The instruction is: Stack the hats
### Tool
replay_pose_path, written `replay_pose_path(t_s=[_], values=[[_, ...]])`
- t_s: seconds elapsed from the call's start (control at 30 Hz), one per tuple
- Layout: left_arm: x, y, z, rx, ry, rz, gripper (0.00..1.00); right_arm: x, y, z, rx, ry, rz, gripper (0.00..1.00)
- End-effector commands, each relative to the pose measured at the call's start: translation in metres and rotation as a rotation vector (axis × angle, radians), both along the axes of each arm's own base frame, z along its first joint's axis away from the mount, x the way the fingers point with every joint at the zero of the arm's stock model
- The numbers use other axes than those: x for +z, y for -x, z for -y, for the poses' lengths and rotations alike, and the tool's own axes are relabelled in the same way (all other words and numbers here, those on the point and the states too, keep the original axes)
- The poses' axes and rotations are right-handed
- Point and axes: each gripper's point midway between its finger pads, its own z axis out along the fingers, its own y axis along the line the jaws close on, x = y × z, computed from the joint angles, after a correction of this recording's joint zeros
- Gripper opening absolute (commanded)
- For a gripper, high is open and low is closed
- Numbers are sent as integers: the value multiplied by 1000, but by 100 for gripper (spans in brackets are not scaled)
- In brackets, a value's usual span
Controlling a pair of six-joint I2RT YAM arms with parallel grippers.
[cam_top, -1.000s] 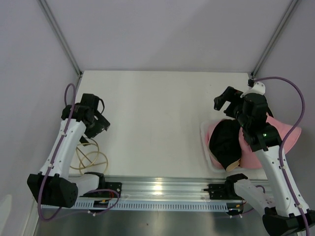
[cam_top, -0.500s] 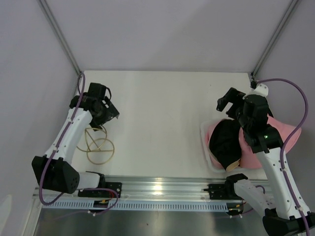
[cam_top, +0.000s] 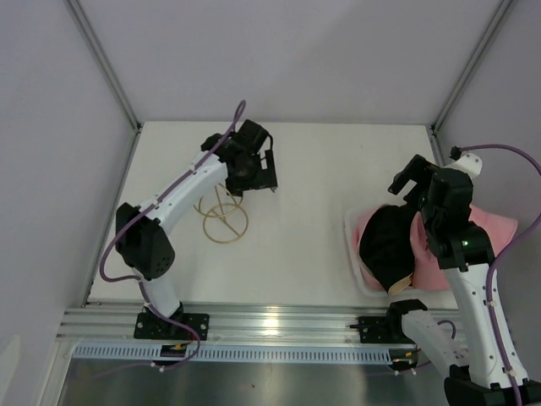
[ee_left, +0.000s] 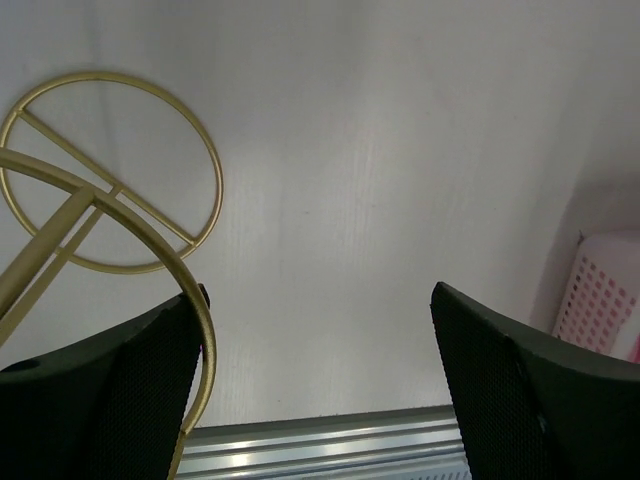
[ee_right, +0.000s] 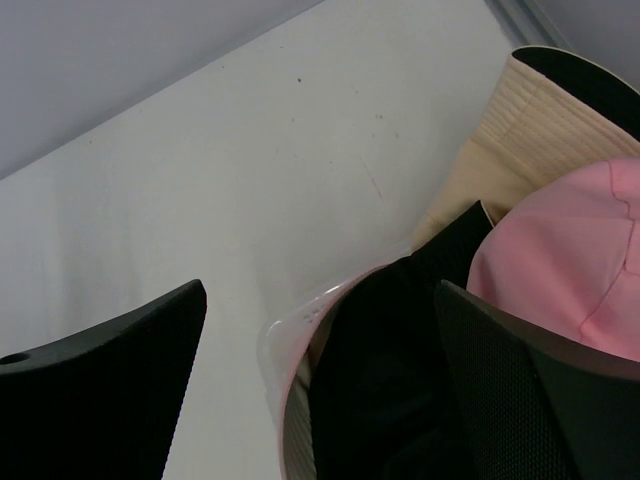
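Note:
The hats lie heaped in and over a white mesh tray at the right. A black hat is on top at the left, pink hats spread to the right, and a beige one peeks out under the black. In the right wrist view the black hat, a pink crown and the beige brim show. My right gripper hangs open above the tray's far left corner, holding nothing. My left gripper is open over the table's back middle.
A gold wire stand stands under the left arm. Its upper hoop runs against my left finger, and its round base lies on the table. The tray's mesh wall shows at that view's right edge. A metal rail runs along the near edge.
The left arm has swung from the table's left edge to the back middle, and the gold stand has moved right with it. The right gripper has drifted slightly right.

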Motion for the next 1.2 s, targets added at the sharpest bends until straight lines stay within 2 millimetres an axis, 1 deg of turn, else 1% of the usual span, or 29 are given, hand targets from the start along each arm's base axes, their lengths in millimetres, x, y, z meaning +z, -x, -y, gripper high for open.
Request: replay_pose_path(t_s=[0.0,0.03,0.07,0.13,0.17,0.2,0.3,0.33,0.5,0.53,0.6,0.63,0.67,0.73,0.77,0.8,0.83,0.87,0.9,0.93,0.97,1.0,1.03,1.07,1.1,1.13,1.17], values=[[22,22,56,-160,82,14,95,7,4,9,-35,-15,29,99],[24,25,65,-182,97,22,94,6,4,10,-35,-16,32,99],[33,26,76,-202,128,46,95,5,4,10,-33,-17,30,100],[36,38,97,-253,165,34,94,3,5,12,-39,-20,20,99],[47,38,105,-265,186,55,95,3,5,13,-38,-22,20,99],[48,43,113,-288,196,55,95,3,6,13,-38,-23,17,99],[54,48,130,-331,215,68,95,0,8,15,-49,-24,7,100],[55,49,133,-345,219,70,95,1,10,16,-49,-24,10,99],[46,53,149,-405,214,64,96,1,20,18,-60,-29,9,99],[53,50,151,-415,215,82,96,3,23,18,-58,-34,21,99],[48,46,150,-412,188,76,96,6,27,18,-62,-42,38,99],[55,45,150,-417,188,89,96,5,29,19,-63,-42,39,99],[57,44,149,-417,183,97,97,8,32,20,-65,-42,56,99],[75,40,144,-418,171,145,97,11,37,21,-65,-38,66,100],[90,39,145,-427,185,176,97,12,38,20,-59,-35,69,99],[100,32,138,-428,152,231,98,14,37,19,-49,-32,76,99],[118,31,135,-438,156,281,99,17,38,14,-8,-23,83,99],[159,27,134,-441,195,385,99,21,37,11,14,-22,93,99],[174,22,126,-455,168,447,100,22,35,7,35,-25,90,99],[197,23,119,-456,176,507,99,23,34,-2,80,-45,85,99],[223,23,110,-442,192,577,100,30,34,-9,112,-61,91,99],[243,20,97,-414,195,636,100,25,31,-17,148,-83,57,99],[266,25,73,-369,188,700,99,26,33,-37,242,-146,47,99],[272,19,53,-319,168,724,100,27,30,-50,301,-182,48,99],[280,19,35,-278,161,749,99,24,28,-64,368,-220,38,99],[274,17,17,-234,133,740,99,23,30,-83,467,-269,31,99],[294,23,-24,-146,138,790,99,16,25,-91,483,-309,22,100]])
